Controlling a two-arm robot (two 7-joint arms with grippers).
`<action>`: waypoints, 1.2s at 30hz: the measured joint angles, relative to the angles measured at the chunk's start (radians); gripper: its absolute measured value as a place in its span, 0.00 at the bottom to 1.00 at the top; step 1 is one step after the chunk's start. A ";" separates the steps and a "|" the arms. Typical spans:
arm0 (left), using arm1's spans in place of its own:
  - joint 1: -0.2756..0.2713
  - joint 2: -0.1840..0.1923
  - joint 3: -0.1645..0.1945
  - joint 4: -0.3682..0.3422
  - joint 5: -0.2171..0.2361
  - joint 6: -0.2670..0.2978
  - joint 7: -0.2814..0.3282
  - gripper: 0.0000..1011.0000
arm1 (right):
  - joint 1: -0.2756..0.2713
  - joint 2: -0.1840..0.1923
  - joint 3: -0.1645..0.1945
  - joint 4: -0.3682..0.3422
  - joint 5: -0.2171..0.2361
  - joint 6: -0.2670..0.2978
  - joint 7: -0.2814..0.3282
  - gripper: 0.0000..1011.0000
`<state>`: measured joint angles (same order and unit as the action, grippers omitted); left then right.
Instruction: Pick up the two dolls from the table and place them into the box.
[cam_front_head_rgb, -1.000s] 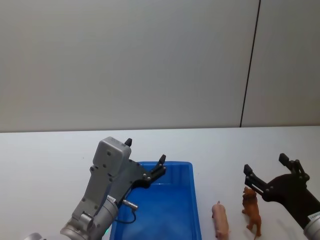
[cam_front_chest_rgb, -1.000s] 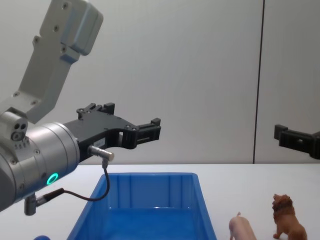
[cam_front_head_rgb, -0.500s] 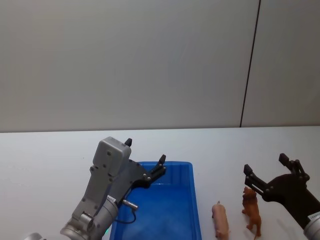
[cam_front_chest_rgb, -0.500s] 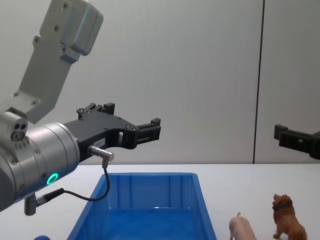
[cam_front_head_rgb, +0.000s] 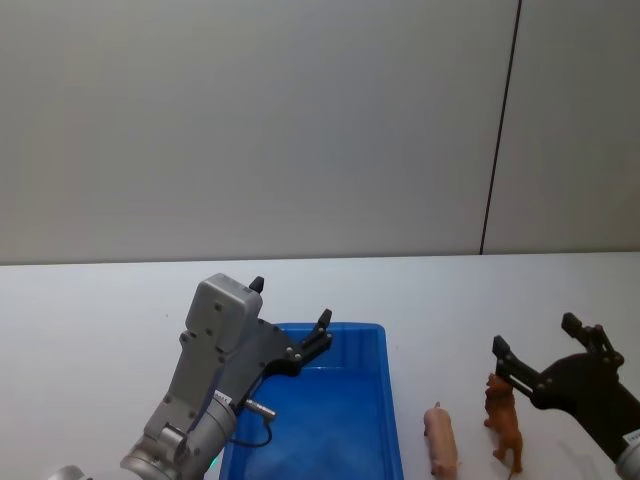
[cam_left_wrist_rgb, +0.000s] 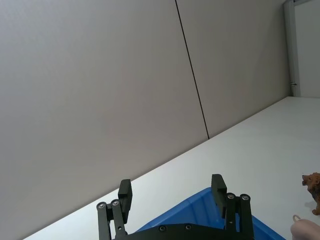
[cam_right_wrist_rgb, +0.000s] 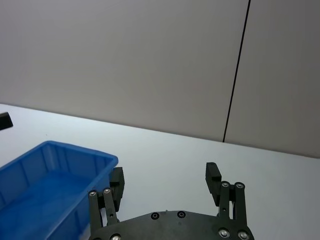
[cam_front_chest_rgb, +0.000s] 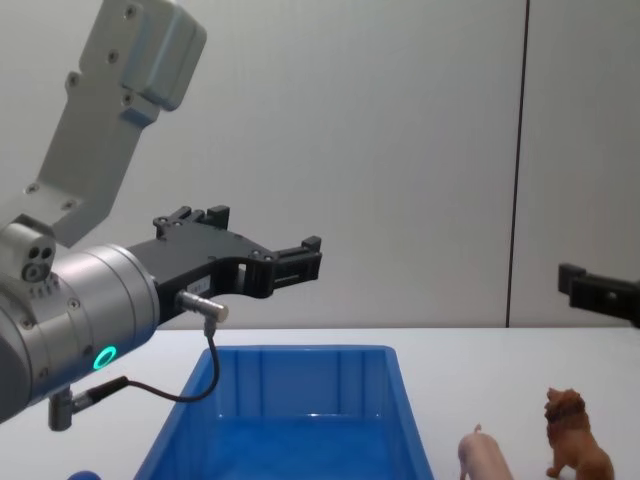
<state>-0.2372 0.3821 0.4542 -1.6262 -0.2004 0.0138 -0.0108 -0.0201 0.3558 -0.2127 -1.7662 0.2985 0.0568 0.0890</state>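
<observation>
The left gripper (cam_front_head_rgb: 291, 302) hangs over the far left part of the box (cam_front_head_rgb: 391, 400), jaws apart and empty. Just right of the box, on the table (cam_front_head_rgb: 450, 290), stands the pig (cam_front_head_rgb: 440, 440), and beyond it the lion (cam_front_head_rgb: 503, 420), both untouched. Further right of the box, the right gripper (cam_front_head_rgb: 536, 335) hovers above the lion, jaws apart. The first pick is still to be made. Next, that gripper must drop, straddle the lion and close.
</observation>
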 joint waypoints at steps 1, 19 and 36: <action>0.000 0.000 0.000 0.000 0.000 0.000 0.000 0.99 | -0.002 0.003 0.002 0.000 0.002 0.005 0.003 0.99; 0.000 0.000 0.000 0.000 0.000 0.000 0.000 0.99 | -0.033 0.071 0.037 0.026 0.032 0.109 0.077 0.99; 0.000 0.000 0.000 0.000 0.000 0.000 0.000 0.99 | 0.006 0.048 0.015 0.117 0.010 0.178 0.144 0.99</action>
<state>-0.2372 0.3821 0.4543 -1.6262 -0.2004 0.0138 -0.0109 -0.0143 0.4041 -0.1972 -1.6490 0.3086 0.2349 0.2333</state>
